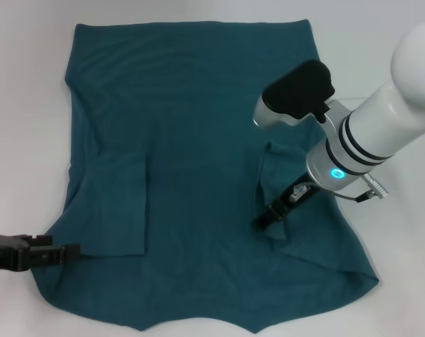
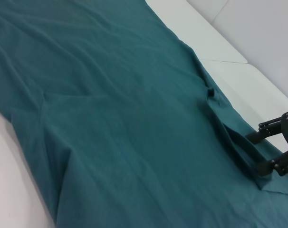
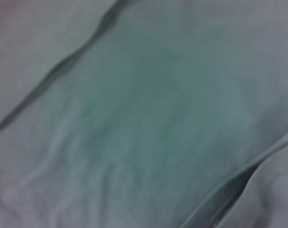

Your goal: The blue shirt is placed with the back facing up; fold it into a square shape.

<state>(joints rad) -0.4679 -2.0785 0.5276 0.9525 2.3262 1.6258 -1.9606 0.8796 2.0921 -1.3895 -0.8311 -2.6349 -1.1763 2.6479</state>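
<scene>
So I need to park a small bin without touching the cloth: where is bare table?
Bare table lies beside the blue shirt on the robot's left, above the left gripper. The right side is crowded by the right gripper, down on the cloth.

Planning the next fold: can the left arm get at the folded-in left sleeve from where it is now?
Probably yes. The left pincer hovers at the blue shirt's left edge, right beside the folded-in sleeve, with only flat cloth between. The right pincer works the opposite sleeve, well clear.
</scene>
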